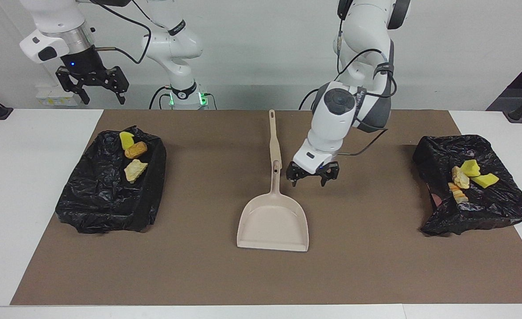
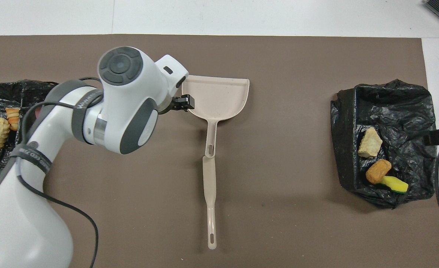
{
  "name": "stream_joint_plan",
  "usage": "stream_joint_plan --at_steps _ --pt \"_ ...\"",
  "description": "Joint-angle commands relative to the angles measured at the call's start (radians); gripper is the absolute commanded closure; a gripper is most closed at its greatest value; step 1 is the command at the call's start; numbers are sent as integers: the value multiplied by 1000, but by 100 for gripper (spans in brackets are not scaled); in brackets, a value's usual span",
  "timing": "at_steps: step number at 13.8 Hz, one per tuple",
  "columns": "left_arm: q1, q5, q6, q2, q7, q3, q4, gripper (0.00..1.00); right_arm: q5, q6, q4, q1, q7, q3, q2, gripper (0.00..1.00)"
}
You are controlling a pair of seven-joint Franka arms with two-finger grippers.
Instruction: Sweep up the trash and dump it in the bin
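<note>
The beige dustpan [image 2: 216,97] lies flat at the middle of the brown mat [image 2: 286,149] on the tabletop [image 2: 241,16], its pan farther from the robots and its long handle running back toward them. The left arm's hand [image 2: 182,103] sits at the pan's edge on the left arm's side. At each end of the mat lies a black bag-lined bin [image 2: 385,108], each holding trash [image 2: 370,143] of yellow sponge pieces and tan chunks.
</note>
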Motion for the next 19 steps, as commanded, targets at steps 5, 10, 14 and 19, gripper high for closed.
stream_joint_plan --at_steps 5,10,14,19 --pt "188 -11 -91 -108 283 -7 -20 0 19 -8 -17 18 -23 -2 -19 0" --pt "326 -4 -186 -191 448 -7 -19 0 19 -8 -17 15 -21 -2 -19 0" --pt "407 5 -310 -269 501 -4 -22 0 19 -8 -17 15 -23 -2 -19 0" --pt "414 64 -447 -381 492 -1 -31 0 19 -9 -17 15 -24 -2 -19 0"
